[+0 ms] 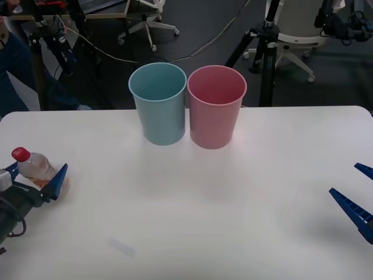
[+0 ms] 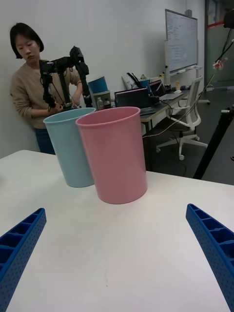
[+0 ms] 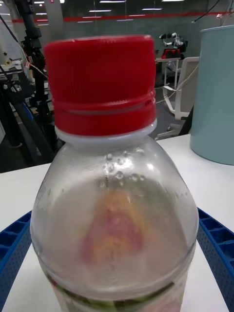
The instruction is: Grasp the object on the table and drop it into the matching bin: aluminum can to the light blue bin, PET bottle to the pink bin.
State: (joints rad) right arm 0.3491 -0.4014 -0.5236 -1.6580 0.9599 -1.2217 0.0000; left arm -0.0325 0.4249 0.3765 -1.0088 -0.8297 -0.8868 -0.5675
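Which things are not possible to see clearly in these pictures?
- PET bottle base: left wrist view, cut off by the picture's edge; front view, hidden by the left gripper.
- Bottle label text: too blurred behind the plastic.
- Pink bin and light blue bin bottoms inside: front view, in shadow.
- Right gripper: front view, cut by the edge.

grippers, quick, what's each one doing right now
Left gripper: open around the PET bottle at the table's left edge.
Right gripper: open, empty.
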